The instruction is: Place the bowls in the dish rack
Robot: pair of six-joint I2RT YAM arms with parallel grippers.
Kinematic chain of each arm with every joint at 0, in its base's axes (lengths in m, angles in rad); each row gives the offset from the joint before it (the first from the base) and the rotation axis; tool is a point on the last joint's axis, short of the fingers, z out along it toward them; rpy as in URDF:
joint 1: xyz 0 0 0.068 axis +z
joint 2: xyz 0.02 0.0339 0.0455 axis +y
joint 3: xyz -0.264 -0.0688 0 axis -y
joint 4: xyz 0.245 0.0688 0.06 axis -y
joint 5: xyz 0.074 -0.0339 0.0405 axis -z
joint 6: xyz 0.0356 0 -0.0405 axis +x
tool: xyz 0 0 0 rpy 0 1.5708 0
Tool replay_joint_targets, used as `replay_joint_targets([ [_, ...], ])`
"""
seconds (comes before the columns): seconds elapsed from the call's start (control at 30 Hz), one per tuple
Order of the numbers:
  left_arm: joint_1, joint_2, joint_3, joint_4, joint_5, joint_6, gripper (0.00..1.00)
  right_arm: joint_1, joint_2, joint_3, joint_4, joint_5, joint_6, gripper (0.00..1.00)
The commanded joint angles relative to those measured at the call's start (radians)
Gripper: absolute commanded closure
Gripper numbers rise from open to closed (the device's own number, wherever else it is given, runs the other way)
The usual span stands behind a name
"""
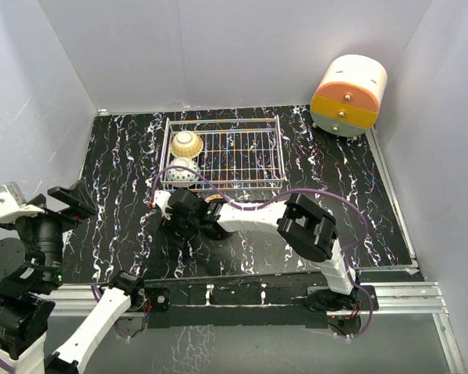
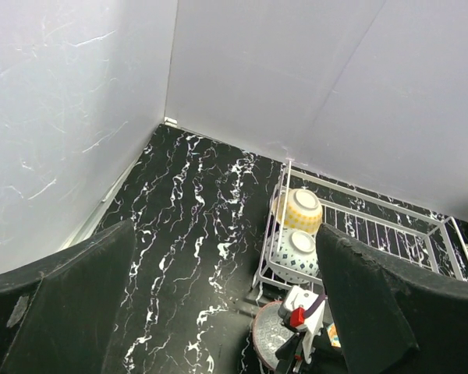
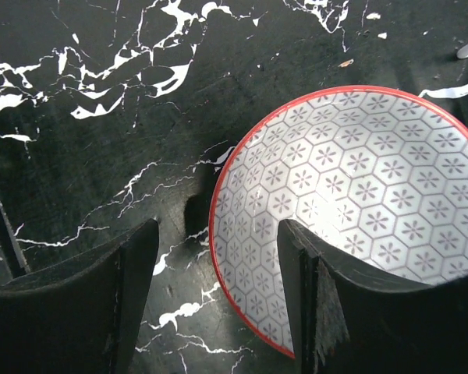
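The right gripper [image 3: 218, 257] is spread, straddling the rim of the red-rimmed bowl [image 3: 359, 171], which sits on the table [image 3: 78, 117] near the dish rack [image 1: 257, 152]. The left gripper [image 2: 226, 234] is spread and holds nothing. The yellow-cream bowl [image 1: 186, 143] and dotted bowl [image 1: 183, 171] sit in the rack's left end.

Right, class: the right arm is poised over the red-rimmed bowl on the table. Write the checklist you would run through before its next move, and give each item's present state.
1. Right pincer open: ok, the jaws stand apart.
2. Rim of the red-rimmed bowl lies between the fingers: ok, one finger is outside the bowl and one is over its inside.
3. Fingers low enough to catch the rim: cannot tell.
4. Room in the dish rack: ok, the yellow-cream bowl and the blue-dotted bowl fill only its left end.
5. Left pincer out of the way: ok, it is open, empty and off to the left.
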Motion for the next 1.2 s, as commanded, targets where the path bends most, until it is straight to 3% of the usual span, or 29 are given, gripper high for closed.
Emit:
replay_joint_targets([
  [0.0, -0.004, -0.019, 0.012, 0.003, -0.047, 0.010, 0.03, 0.001, 0.018, 0.061, 0.095, 0.024, -0.005, 0.36],
  [0.27, -0.004, -0.019, -0.004, 0.020, -0.044, 0.021, 0.03, 0.003, 0.076, 0.060, 0.140, 0.156, -0.019, 0.42],
  [0.33, -0.004, -0.021, -0.007, 0.024, -0.046, 0.024, 0.03, 0.004, 0.087, 0.065, 0.139, 0.174, -0.026, 0.52],
  [0.5, -0.004, -0.029, -0.010, 0.029, -0.056, 0.026, 0.03, 0.007, 0.094, 0.058, 0.153, 0.226, -0.034, 0.66],
  [0.63, -0.005, -0.034, -0.011, 0.031, -0.056, 0.025, 0.03, 0.020, 0.082, 0.060, 0.149, 0.240, -0.044, 0.91],
  [1.17, -0.004, -0.038, 0.008, 0.018, -0.067, 0.020, 0.03, -0.011, -0.261, -0.062, 0.281, -0.206, 0.153, 0.92],
])
